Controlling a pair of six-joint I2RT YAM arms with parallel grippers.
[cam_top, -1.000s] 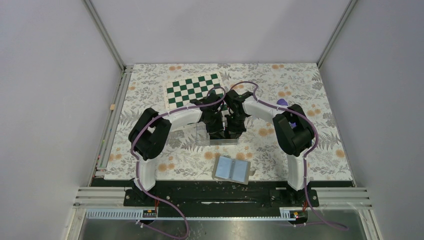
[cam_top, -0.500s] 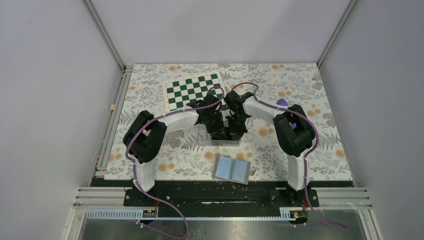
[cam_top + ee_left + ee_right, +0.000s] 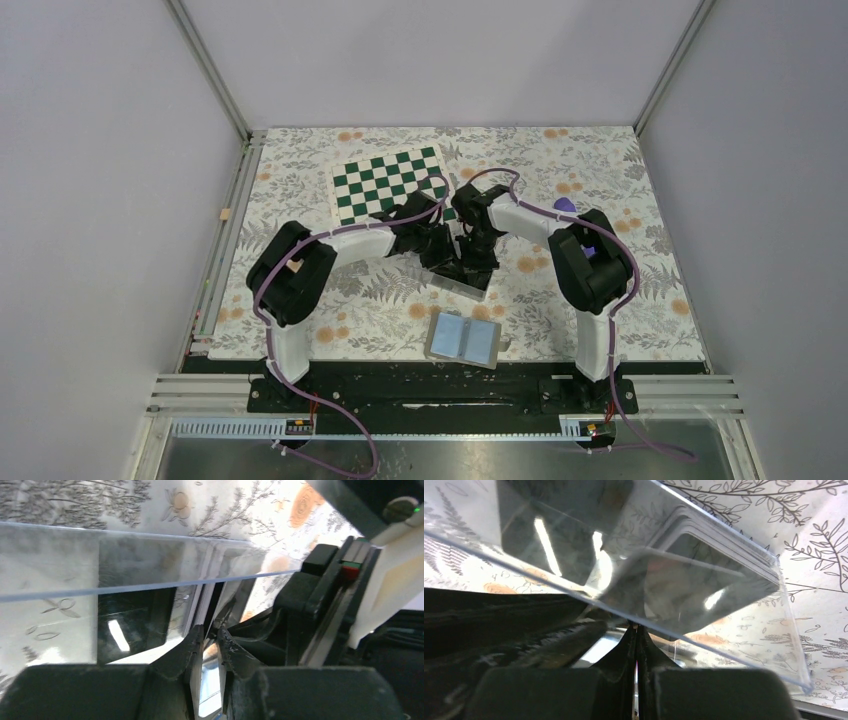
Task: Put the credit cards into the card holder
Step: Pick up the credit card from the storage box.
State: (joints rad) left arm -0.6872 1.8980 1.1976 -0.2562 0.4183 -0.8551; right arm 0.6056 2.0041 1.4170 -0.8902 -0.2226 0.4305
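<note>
The clear acrylic card holder [image 3: 462, 284] lies skewed on the floral table, under both grippers. My left gripper [image 3: 443, 262] stands over its left part. In the left wrist view the jaws [image 3: 210, 632] are slightly open with nothing between them. My right gripper [image 3: 478, 260] stands over the right part. Its fingers [image 3: 635, 630] are pressed together at the holder's rim [image 3: 774, 650] with a thin light sliver between them. Black credit cards [image 3: 704, 565] lie stacked inside the holder. A dark card [image 3: 130, 625] also shows through the wall.
A taupe wallet [image 3: 463, 340], open with its light-blue inside up, lies near the front edge. A green-and-white chessboard [image 3: 385, 180] lies behind the left arm. A small purple object [image 3: 565, 205] sits behind the right arm. Walls enclose the table.
The card holder has turned from square to skewed, its right end swinging toward the front. Both grippers have shifted slightly right and forward with it.
</note>
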